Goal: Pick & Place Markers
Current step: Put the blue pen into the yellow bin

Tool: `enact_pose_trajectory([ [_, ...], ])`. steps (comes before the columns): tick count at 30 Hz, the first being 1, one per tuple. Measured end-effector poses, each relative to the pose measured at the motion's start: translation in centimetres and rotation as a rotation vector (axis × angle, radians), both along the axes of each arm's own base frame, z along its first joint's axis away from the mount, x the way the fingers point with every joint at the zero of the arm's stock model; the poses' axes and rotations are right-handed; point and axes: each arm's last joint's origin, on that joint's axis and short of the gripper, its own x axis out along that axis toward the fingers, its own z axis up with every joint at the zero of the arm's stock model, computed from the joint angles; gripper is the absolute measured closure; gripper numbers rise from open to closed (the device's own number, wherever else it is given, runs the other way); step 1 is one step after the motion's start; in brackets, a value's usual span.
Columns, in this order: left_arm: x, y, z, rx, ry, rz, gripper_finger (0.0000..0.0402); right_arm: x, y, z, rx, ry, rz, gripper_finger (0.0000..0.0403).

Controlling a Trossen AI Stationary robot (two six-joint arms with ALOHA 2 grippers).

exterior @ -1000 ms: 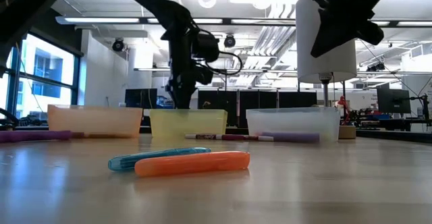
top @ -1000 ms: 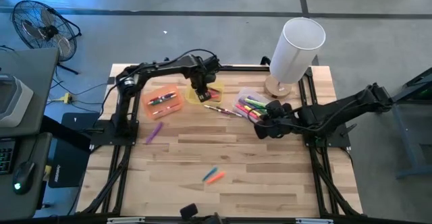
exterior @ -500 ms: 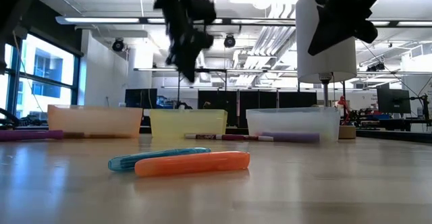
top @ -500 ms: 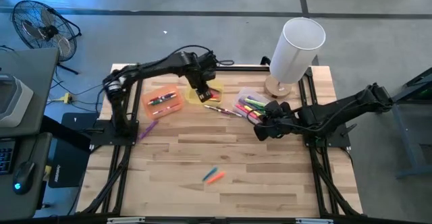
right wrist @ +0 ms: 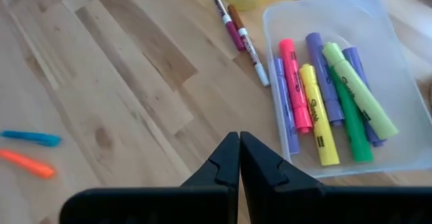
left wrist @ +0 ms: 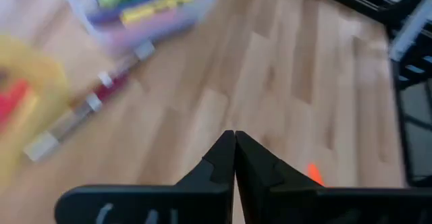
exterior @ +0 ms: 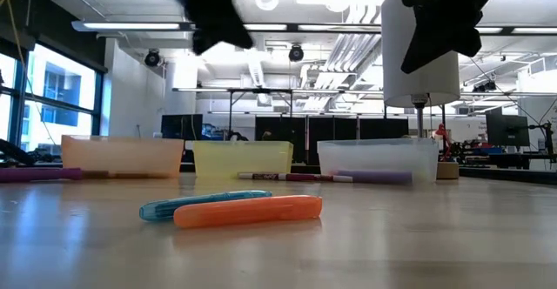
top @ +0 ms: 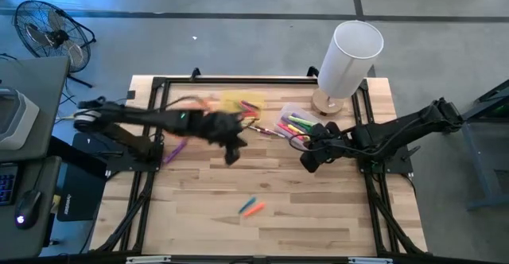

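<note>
- My left gripper [left wrist: 234, 158] is clenched with nothing between its fingers, hanging above the bare wood of the table [top: 318, 208] near its middle, just in front of the yellow bin [top: 241, 104].
- My right gripper [right wrist: 239, 158] is also clenched on nothing, hovering just beside the near edge of the clear bin [right wrist: 378, 21].
- Inside that clear bin lie markers [right wrist: 317, 96] side by side: pink, yellow, green, lime and several purple.
- Just outside it, toward the yellow bin, two thin pens [right wrist: 236, 28] lie on the wood, touching each other.
- An orange marker [exterior: 248, 211] and a blue marker [exterior: 187, 204] lie touching one another toward the table's front, well apart from both grippers.
- A purple marker [top: 176, 149] lies near my left arm.
- The orange bin [exterior: 122, 156] sits on the far side beside the yellow one.
</note>
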Motion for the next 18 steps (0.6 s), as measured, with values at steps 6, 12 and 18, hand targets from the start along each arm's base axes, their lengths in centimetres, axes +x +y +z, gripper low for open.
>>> enact_pose_trajectory([
  [6, -4.6, -4.5, -2.7, -0.022, -0.051, 0.06, 0.0401, 0.1, 0.0, 0.1, -0.008, -0.007, 0.014, 0.0402],
  [12, -8.1, -6.5, -3.7, 0.03, -0.08, 0.049, 0.0401, 0.5, 0.2, 0.3, -0.009, -0.037, 0.079, 0.0402],
  [18, -11.3, -6.4, -5.1, 0.043, -0.087, -0.001, 0.0401, 3.5, 2.1, 1.3, -0.003, -0.235, 0.286, 0.0403],
])
